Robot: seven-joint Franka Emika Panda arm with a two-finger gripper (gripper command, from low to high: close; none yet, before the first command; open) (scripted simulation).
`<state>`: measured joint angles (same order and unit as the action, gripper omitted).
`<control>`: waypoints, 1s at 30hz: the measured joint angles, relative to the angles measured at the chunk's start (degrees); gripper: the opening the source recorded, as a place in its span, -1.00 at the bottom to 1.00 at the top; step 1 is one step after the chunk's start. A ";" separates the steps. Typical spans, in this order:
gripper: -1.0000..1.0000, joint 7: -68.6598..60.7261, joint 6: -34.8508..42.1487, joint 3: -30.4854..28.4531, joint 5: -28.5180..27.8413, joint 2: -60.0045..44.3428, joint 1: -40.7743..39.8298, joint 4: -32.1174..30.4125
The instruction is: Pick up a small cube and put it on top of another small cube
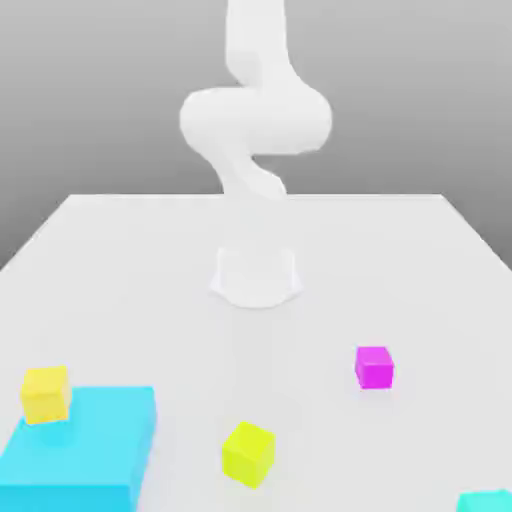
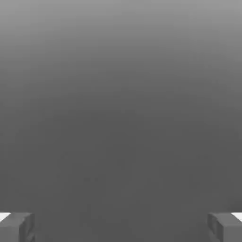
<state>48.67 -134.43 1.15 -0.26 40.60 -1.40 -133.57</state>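
Showing two grey fingertips (image 2: 17, 227) at the lower corners of the hand view, wide apart with nothing between them, the two-finger gripper (image 2: 121, 228) stands released and empty. Beyond it that view holds only a blank grey backdrop; no cube appears there.

In the exterior view the white robot arm (image 1: 255, 120) rises from its round base (image 1: 257, 276) at the frame's centre. The small lime-yellow cube (image 1: 248, 454) sits on the white table (image 1: 140, 260) at lower centre, untouched. The small cyan cube (image 1: 486, 502) is only partly visible at the lower right corner, well apart from it. Also present: a small magenta cube (image 1: 374, 367) at right of centre, and a golden-yellow cube (image 1: 46, 394) resting on the large flat cyan block (image 1: 90, 455) at lower left.

Judgement: the task stands at its opening step, nothing grasped. The next move calls for bringing the hand down over the lime-yellow cube, jaws straddling it squarely.
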 joint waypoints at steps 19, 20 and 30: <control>0.00 22.80 -20.12 4.79 -3.66 -39.83 -6.33 -13.57; 0.00 23.81 -21.18 4.76 -3.60 -41.89 -6.37 -14.28; -1.00 29.12 -34.78 1.78 -5.20 -61.61 -3.83 -14.69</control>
<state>77.80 -169.21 2.93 -5.46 -21.01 -5.23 -148.26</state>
